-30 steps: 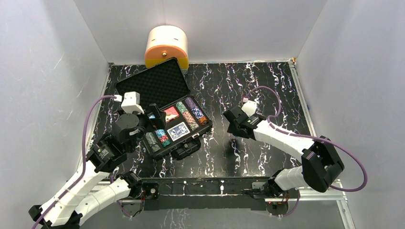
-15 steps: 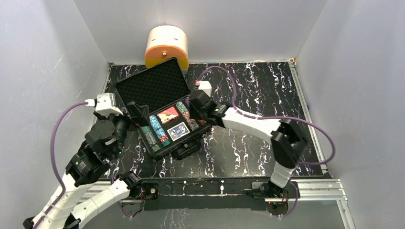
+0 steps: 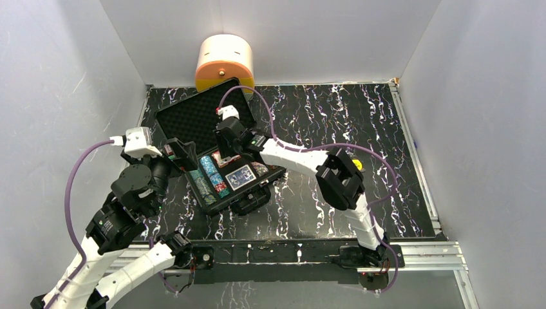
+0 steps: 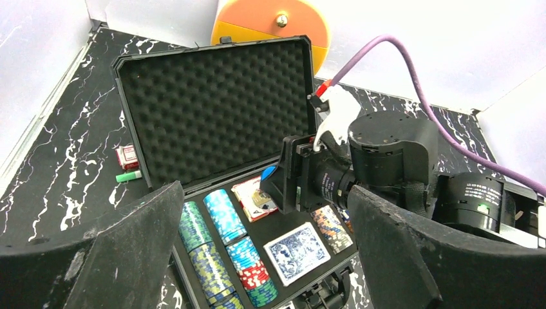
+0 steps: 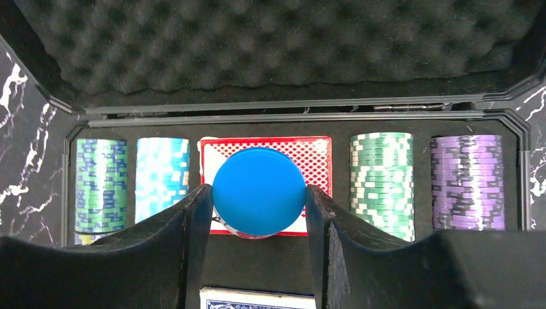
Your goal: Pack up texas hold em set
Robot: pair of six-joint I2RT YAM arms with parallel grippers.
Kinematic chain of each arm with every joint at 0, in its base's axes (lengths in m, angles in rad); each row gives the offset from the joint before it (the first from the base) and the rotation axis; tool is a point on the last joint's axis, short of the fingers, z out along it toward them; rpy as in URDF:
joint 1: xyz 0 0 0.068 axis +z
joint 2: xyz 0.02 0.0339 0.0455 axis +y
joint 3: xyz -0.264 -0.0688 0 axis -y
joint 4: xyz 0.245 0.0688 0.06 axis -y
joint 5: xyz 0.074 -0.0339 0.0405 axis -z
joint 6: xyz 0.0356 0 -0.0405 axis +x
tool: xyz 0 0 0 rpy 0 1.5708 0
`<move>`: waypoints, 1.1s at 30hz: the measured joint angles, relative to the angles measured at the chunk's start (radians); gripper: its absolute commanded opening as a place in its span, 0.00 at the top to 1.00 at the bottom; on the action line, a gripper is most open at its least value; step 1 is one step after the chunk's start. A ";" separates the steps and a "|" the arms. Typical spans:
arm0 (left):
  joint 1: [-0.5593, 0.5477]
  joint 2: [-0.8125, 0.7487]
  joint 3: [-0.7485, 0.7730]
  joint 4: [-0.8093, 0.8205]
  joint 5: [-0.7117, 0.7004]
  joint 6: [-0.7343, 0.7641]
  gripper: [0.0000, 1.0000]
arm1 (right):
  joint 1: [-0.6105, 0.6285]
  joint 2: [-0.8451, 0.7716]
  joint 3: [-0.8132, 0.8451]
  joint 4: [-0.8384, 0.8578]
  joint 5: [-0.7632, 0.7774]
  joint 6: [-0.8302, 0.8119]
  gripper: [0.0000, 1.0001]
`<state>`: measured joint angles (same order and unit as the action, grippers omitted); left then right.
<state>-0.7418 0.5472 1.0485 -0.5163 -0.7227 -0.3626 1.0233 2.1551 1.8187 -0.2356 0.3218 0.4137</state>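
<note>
Disc, blue, pinched in right claw, above red deck; left claw gaping wide, empty.

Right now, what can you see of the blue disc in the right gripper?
The blue disc is round, smooth, plain solid blue, plastic by its look, with no markings visible. The right gripper pinches it by opposite edges, flat face toward the wrist camera. It sits over the red card deck in the back middle compartment of the open case; whether it touches the deck cannot be told.
</note>
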 measured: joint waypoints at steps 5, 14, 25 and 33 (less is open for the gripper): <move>0.000 0.001 -0.002 -0.005 0.000 -0.002 0.02 | 0.008 0.023 0.037 -0.041 -0.033 -0.036 0.41; 0.000 0.005 -0.008 -0.011 0.000 -0.005 0.02 | 0.019 0.048 0.077 -0.080 -0.042 -0.053 0.39; 0.000 0.005 -0.011 -0.017 0.000 -0.015 0.02 | 0.020 0.099 0.144 -0.136 -0.041 -0.047 0.21; 0.000 0.005 -0.012 -0.035 0.006 -0.016 0.02 | 0.008 -0.095 0.006 -0.104 -0.040 -0.008 0.18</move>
<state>-0.7418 0.5526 1.0367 -0.5514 -0.7166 -0.3782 1.0309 2.0602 1.8252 -0.3397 0.2817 0.4061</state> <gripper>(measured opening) 0.983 0.817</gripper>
